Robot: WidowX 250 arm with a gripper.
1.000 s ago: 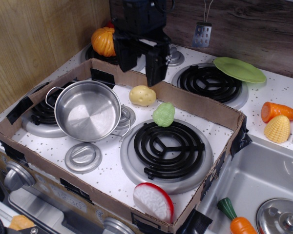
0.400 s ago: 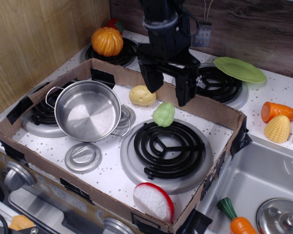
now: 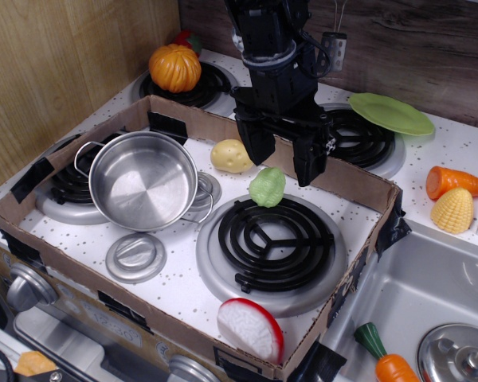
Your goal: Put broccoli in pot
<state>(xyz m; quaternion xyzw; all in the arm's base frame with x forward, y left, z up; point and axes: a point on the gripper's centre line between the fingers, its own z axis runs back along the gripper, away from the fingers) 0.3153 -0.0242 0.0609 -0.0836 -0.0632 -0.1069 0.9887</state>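
Hovering with my jaws (image 3: pixel 285 157) spread wide and empty, broccoli (image 3: pixel 268 187) just below the left one; I'd line up over it, then drop straight, straddling its middle, clear of the potato (image 3: pixel 232 156).

A white speckled toy stovetop (image 3: pixel 179 286) carries a shallow cardboard tray (image 3: pixel 346 177). Inside the tray, the steel pot (image 3: pixel 143 180) sits on the left burner, the broccoli (image 3: pixel 268 187) and a potato (image 3: pixel 232 156) lie toward the back edge, and a red-and-white toy food piece lies near the front. A pumpkin (image 3: pixel 174 68) sits at the back left corner, a green plate (image 3: pixel 390 113) at the back right.
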